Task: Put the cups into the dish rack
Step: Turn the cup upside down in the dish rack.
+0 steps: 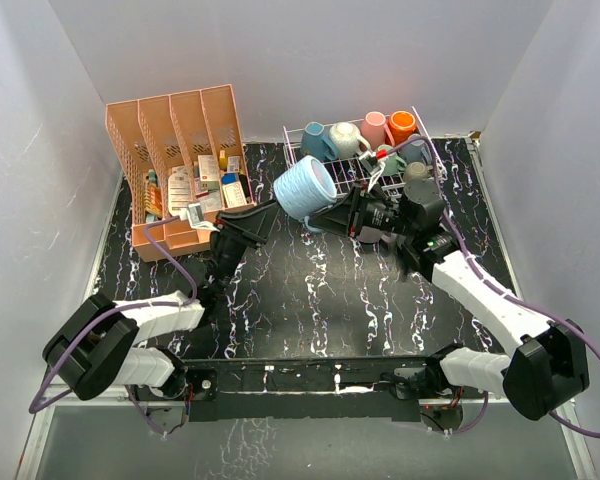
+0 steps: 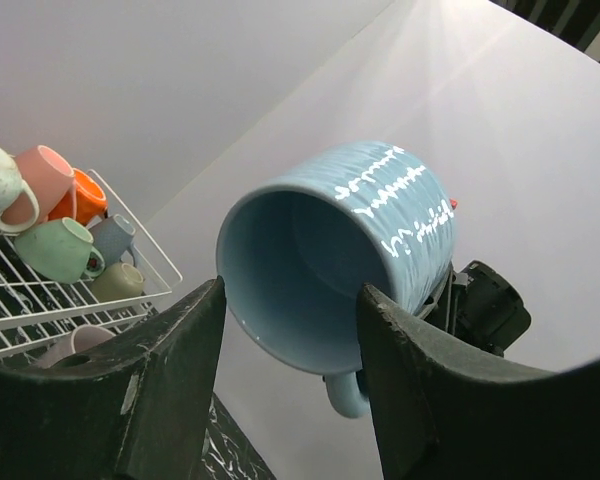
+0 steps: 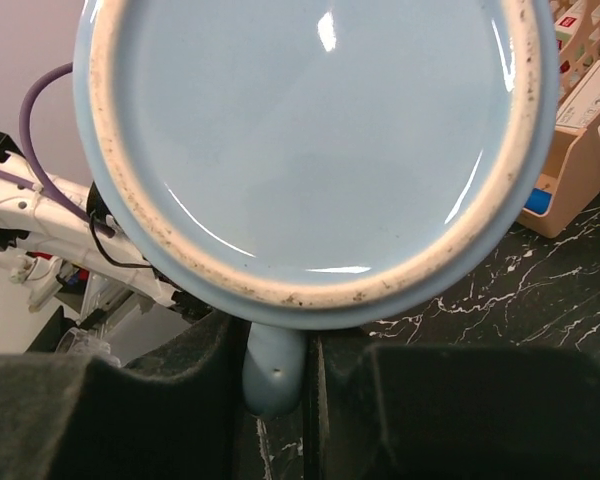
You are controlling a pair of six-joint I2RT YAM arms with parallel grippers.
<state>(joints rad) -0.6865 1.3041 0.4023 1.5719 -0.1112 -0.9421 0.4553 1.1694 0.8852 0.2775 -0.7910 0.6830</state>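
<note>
A light blue cup (image 1: 305,188) hangs on its side in the air above the table, mouth toward the left arm. My right gripper (image 1: 340,212) is shut on its handle (image 3: 273,370), which sits pinched between the two fingers under the cup's base (image 3: 310,130). My left gripper (image 2: 290,340) is open, its fingers (image 2: 170,380) standing on either side of the cup's rim (image 2: 335,255), with a gap showing on the left side. The white wire dish rack (image 1: 378,182) at the back right holds several cups, among them teal (image 1: 315,140), cream (image 1: 345,138), pink (image 1: 374,128) and orange (image 1: 402,125).
A salmon-pink slotted organizer (image 1: 175,150) with small packets stands at the back left, also seen at the right edge of the right wrist view as the organizer (image 3: 580,130). White walls close in the dark marbled table (image 1: 310,290) on three sides.
</note>
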